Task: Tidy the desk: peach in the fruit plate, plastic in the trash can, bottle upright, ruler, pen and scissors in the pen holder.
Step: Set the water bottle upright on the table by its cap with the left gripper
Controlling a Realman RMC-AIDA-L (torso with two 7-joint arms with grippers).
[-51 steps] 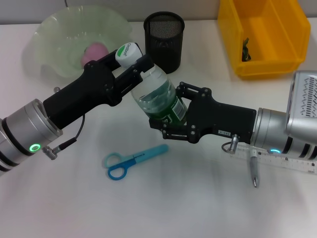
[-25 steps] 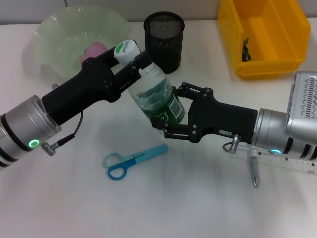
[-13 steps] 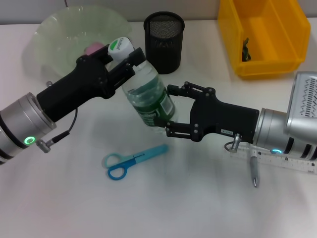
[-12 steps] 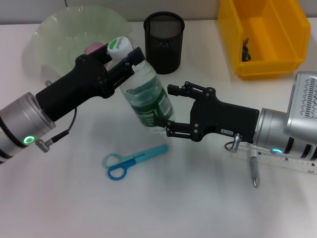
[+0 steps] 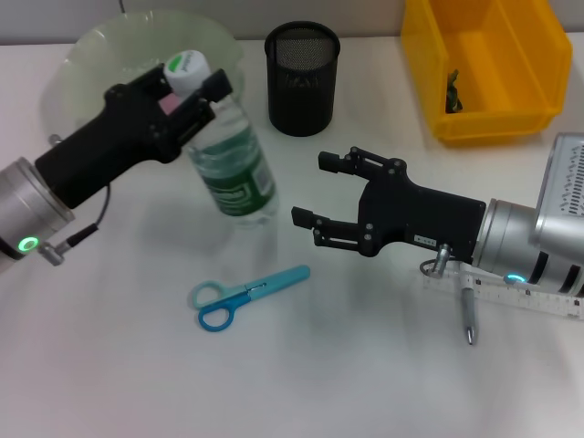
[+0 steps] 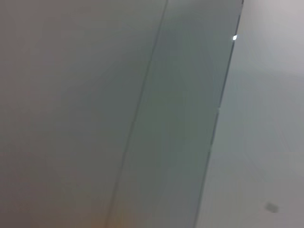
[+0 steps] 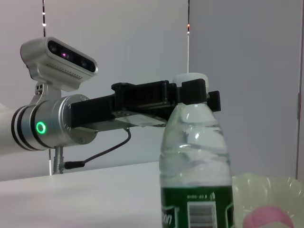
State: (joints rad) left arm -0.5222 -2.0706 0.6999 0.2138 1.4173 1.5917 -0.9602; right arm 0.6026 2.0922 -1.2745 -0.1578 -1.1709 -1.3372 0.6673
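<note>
Head view: the left gripper [image 5: 187,84] has its fingers pinched on the neck of the water bottle [image 5: 230,169], just under the white and green cap. The bottle hangs nearly upright above the white worktop [image 5: 347,365], leaning slightly, its green label facing forward, just in front of the pale green fruit plate [image 5: 100,46]. A pink peach [image 7: 266,219] lies in that plate; it shows partly in the head view, and in the right wrist view to the right of the bottle's lower body.

The right gripper [image 5: 324,190] hangs just to the right of the bottle, its fingers [image 5: 315,221] spread wide and touching nothing, a clear gap between them and the bottle.

In front of the bottle, blue scissors [image 5: 242,296] lie flat on the worktop, handles towards the left. A clear ruler [image 5: 511,294] and a silver pen [image 5: 468,315] lie under the right arm's wrist, the pen crossing the ruler's edge and pointing towards the robot. The black mesh pen holder [image 5: 302,78] stands upright at the back, well apart from the scissors. To its right sits the yellow trash can [image 5: 484,68], with a small dark scrap inside that I can't make out.

The right wrist view shows the left gripper clamped at the bottle's neck, with the bottle hanging upright. The left wrist view shows only a blank grey surface.
</note>
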